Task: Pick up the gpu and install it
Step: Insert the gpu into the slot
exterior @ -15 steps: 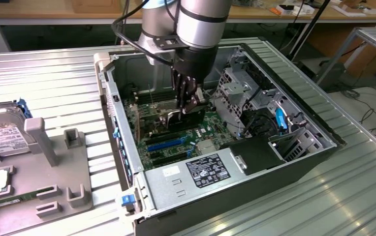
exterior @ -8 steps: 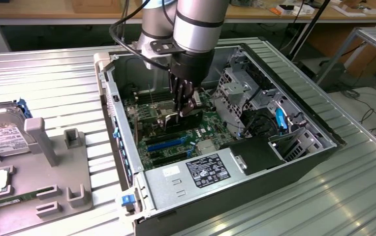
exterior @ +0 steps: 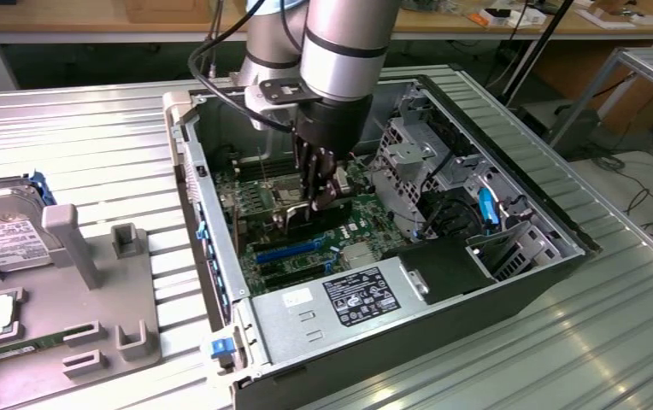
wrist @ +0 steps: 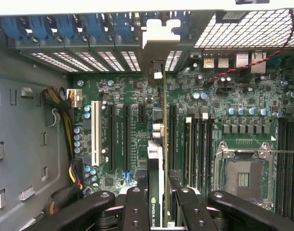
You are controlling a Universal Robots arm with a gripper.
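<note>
1. Fingers (wrist: 136,207) of my gripper (wrist: 160,195) pinch the gpu (wrist: 156,159) by its upper edge. It stands on edge over the board (wrist: 123,82), one end at the rear vents (wrist: 89,60).
2. It's probably light, stiff and fragile, so I grip it across its two faces.
3. Room is tight: slots (wrist: 111,139) alongside, cage (exterior: 418,158) near.

Exterior view high, oblique over case (exterior: 475,323); wrist view close on shared motherboard (wrist: 184,98)

Hard drive (exterior: 2,235) on grey tray (exterior: 110,299), ribbed metal table (exterior: 87,128)
</note>
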